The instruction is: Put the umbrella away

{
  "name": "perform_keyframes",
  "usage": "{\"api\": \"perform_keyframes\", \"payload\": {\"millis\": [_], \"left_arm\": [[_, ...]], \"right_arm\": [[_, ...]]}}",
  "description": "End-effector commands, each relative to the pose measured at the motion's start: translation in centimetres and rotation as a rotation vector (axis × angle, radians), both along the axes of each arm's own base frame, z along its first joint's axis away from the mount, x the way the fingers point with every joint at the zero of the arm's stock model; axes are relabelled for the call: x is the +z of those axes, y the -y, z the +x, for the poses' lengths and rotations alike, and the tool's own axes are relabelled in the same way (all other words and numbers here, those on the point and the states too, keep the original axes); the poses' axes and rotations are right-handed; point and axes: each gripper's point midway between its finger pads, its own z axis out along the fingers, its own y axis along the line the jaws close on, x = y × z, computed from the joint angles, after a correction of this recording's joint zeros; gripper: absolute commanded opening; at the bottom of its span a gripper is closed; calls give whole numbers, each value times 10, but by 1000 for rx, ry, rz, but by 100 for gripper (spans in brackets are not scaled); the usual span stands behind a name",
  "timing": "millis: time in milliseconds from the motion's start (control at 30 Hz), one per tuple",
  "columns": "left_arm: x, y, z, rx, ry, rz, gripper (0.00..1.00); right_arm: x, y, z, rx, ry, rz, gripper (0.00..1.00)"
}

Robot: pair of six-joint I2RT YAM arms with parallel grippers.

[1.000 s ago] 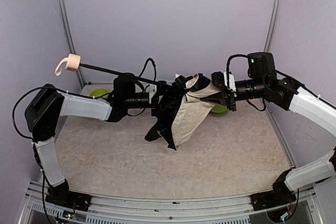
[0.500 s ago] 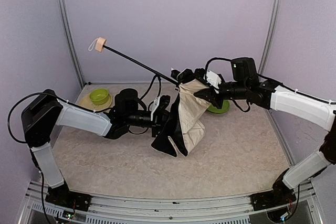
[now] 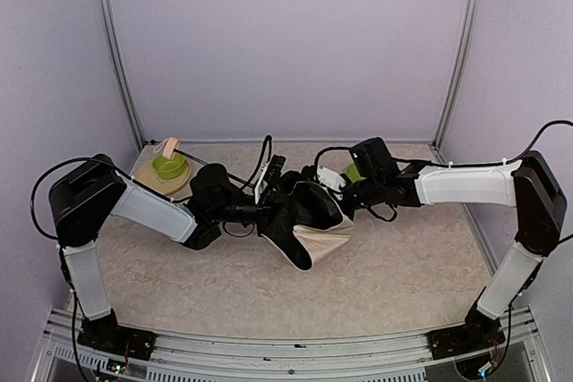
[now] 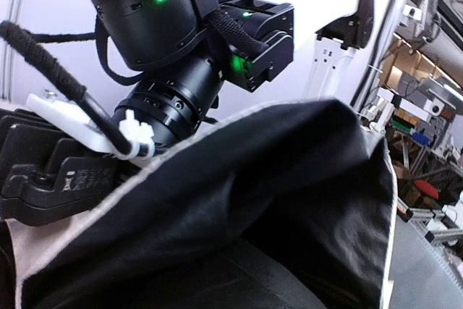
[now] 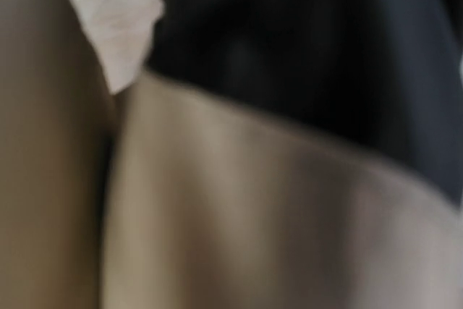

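The umbrella (image 3: pixel 313 225) is held collapsed between my grippers above the middle of the table, cream canopy below and black folds on top. Its thin black shaft runs left to the wooden handle (image 3: pixel 170 147) by the green bowl. My left gripper (image 3: pixel 276 206) is buried in the black folds from the left, shut on the fabric. Its fingers are hidden; black cloth (image 4: pixel 253 200) fills the lower half of the left wrist view. From the right, my right gripper (image 3: pixel 333 187) is shut on the canopy's top. Blurred cream cloth (image 5: pixel 239 215) and black cloth (image 5: pixel 304 48) fill the right wrist view.
A green bowl (image 3: pixel 166 165) sits on a tan mat (image 3: pixel 150 182) at the back left, beside the handle. A second green bowl (image 3: pixel 354 172) is half hidden behind my right wrist. Purple walls close in the back and both sides.
My right arm has come down and the umbrella has been lowered toward the table. Its handle swung down to the left bowl. My left gripper has shut.
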Motion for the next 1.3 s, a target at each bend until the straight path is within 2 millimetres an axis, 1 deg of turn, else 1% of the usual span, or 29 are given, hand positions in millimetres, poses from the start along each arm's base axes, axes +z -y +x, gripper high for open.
{"api": "perform_keyframes", "payload": {"millis": [0, 67, 100, 167, 267, 333, 433, 467, 533, 567, 600, 633, 767, 800, 833, 867, 967, 1033, 1100, 1133, 1200, 1267], "left_arm": [[28, -5, 15, 113, 25, -82, 0], [25, -5, 26, 179, 29, -48, 0], [26, -7, 32, 220, 38, -39, 0], [22, -9, 42, 284, 45, -8, 0], [11, -15, 56, 369, 26, 35, 0], [-10, -17, 73, 443, -4, 104, 0], [-51, -21, 90, 520, -17, 247, 0], [-62, -23, 94, 537, -24, 282, 0], [-82, -31, 101, 558, -59, 344, 0], [-87, -32, 102, 558, -62, 358, 0], [-94, -34, 102, 561, -58, 387, 0], [-104, -37, 102, 568, -48, 428, 0], [-127, -43, 100, 558, -28, 534, 0], [-131, -42, 98, 546, -33, 546, 0], [-134, -41, 98, 535, -39, 555, 0], [-137, -40, 98, 529, -47, 564, 0], [-145, -36, 99, 507, -61, 591, 0], [-150, -34, 100, 496, -69, 616, 0], [-155, -33, 102, 489, -79, 631, 0], [-154, -31, 103, 481, -84, 628, 0], [-150, -29, 102, 455, -93, 606, 0], [-139, -26, 99, 435, -82, 566, 0]], "right_arm": [[-35, -14, -42, 152, -167, -7, 4], [-49, -19, -57, 209, -236, -23, 5], [-52, -21, -62, 230, -267, -27, 5], [-60, -26, -75, 275, -325, -33, 5], [-74, -33, -90, 325, -387, -43, 11], [-83, -37, -95, 344, -430, -51, 16], [-91, -39, -96, 342, -465, -56, 22], [-93, -38, -97, 344, -474, -54, 26], [-93, -39, -99, 350, -494, -39, 40], [-94, -38, -97, 346, -504, -36, 47], [-94, -36, -94, 331, -517, -31, 52], [-93, -34, -89, 313, -530, -21, 56], [-87, -22, -61, 198, -530, 13, 67], [-84, -20, -54, 177, -510, 23, 81], [-81, -18, -48, 150, -499, 30, 98], [-81, -15, -42, 123, -492, 31, 100], [-79, -3, -22, 28, -472, 27, 100], [-74, 9, -8, -41, -442, 27, 100], [-64, 18, 1, -85, -402, 40, 100], [-57, 19, 2, -88, -383, 48, 100], [-42, 17, -6, -49, -376, 89, 100], [-29, 15, -14, -9, -372, 118, 100]]}}
